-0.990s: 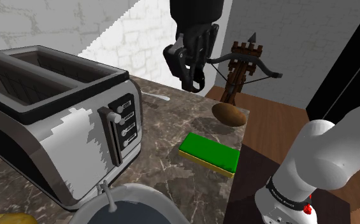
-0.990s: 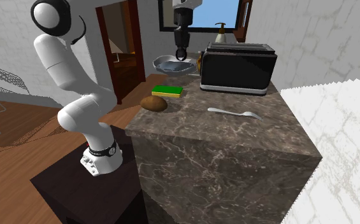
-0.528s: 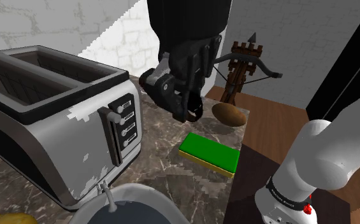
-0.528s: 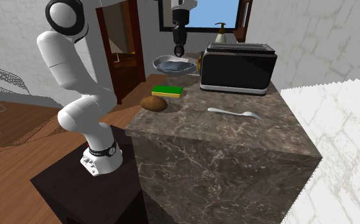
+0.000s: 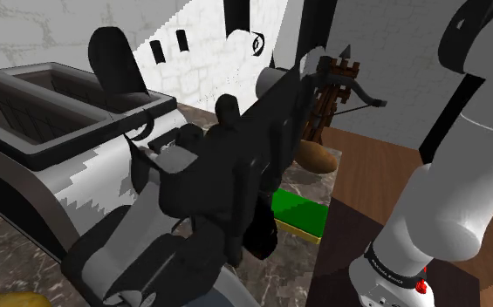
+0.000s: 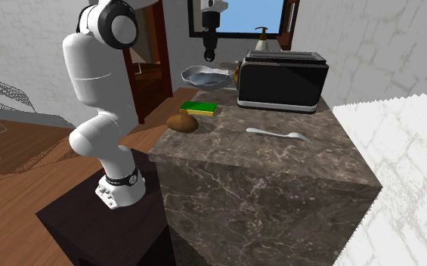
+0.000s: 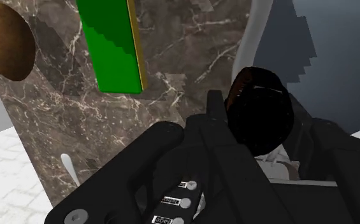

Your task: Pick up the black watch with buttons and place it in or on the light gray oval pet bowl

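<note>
The black watch (image 7: 261, 109), a dark round body with a brownish rim, sits clasped between my black fingers. My gripper (image 7: 261, 137) is shut on it and hangs above the near rim of the light grey oval pet bowl (image 7: 261, 32), whose inside looks blue-grey. In the second exterior view the gripper (image 6: 208, 54) hovers a short way above the bowl (image 6: 204, 75) at the far end of the marble counter. In the shoulder view the black hand (image 5: 257, 234) looms large in front of the toaster and hides the bowl.
A big black and silver toaster (image 6: 282, 79) stands right beside the bowl. A green sponge (image 6: 198, 108), a brown potato (image 6: 182, 122) and a white spoon (image 6: 278, 134) lie on the counter (image 6: 264, 159). A wooden crossbow model (image 5: 336, 87) stands beyond its edge.
The gripper has carried the watch away from the sponge area towards the bowl, closer to the shoulder camera. The arm's elbow has swung along with it.
</note>
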`<control>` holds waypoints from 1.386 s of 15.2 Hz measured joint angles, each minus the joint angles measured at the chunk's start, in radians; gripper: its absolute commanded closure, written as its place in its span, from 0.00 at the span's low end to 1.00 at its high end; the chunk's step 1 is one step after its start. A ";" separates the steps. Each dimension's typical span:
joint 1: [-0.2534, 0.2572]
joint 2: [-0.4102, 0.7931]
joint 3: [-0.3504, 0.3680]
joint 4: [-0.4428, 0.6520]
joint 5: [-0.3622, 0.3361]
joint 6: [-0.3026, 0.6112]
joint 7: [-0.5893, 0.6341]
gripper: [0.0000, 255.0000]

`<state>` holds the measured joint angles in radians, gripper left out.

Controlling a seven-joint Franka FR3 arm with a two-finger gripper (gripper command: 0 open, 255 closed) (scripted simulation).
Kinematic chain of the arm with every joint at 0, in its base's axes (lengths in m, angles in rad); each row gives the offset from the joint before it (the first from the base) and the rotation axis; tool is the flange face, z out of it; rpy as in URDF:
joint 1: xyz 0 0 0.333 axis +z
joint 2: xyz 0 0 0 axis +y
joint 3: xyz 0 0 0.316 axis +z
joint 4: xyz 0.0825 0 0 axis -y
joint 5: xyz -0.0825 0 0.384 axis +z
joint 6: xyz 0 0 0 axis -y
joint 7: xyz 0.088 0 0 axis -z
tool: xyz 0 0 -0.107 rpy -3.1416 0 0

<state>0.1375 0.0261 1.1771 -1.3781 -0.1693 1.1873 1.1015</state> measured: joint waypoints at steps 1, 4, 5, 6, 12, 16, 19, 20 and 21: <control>0.046 0.073 0.029 0.038 -0.058 -0.020 0.067 1.00; 0.275 0.270 0.028 0.185 -0.214 -0.097 0.232 1.00; 0.368 0.327 0.009 0.251 -0.261 -0.129 0.275 1.00; 0.423 0.358 -0.003 0.280 -0.285 -0.142 0.303 1.00; 0.348 0.326 0.019 0.145 -0.246 -0.041 0.314 1.00; 0.292 0.299 0.035 0.054 -0.218 0.030 0.312 1.00; 0.267 0.287 0.042 0.008 -0.207 0.067 0.310 1.00; 0.265 0.286 0.042 0.005 -0.206 0.070 0.310 1.00; 0.264 0.286 0.042 0.003 -0.205 0.072 0.310 1.00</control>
<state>0.4014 0.3121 1.2196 -1.3752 -0.3746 1.2589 1.4116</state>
